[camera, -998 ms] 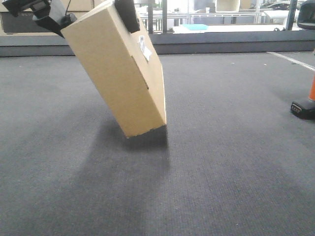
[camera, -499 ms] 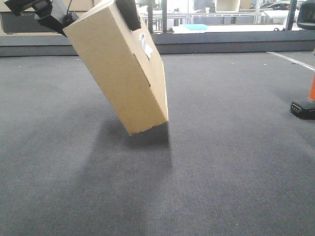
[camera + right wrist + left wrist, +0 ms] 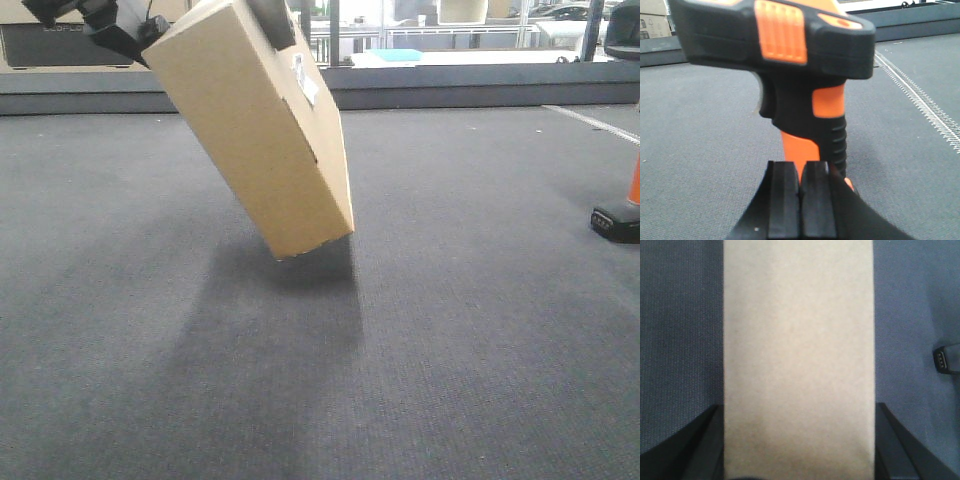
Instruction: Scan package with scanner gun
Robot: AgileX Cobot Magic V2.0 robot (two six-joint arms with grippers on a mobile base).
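The grey carpeted bench (image 3: pixel 450 350) fills the front view. Above it the package (image 3: pixel 250 130) hangs tilted, its long axis running from 11 o'clock down to 5 o'clock. The left fingers (image 3: pixel 695 445) grasp its top end, one on each side. The scanner gun (image 3: pixel 622 215) stands well apart at 3 o'clock, nearer the right arm. The right fingers (image 3: pixel 785 200) are clenched together just before its handle and appear to grip nothing. The package's small white label (image 3: pixel 303 85) faces 3 o'clock. Compared with half a second earlier, the package has swung slightly toward 3 o'clock and its low corner sits higher.
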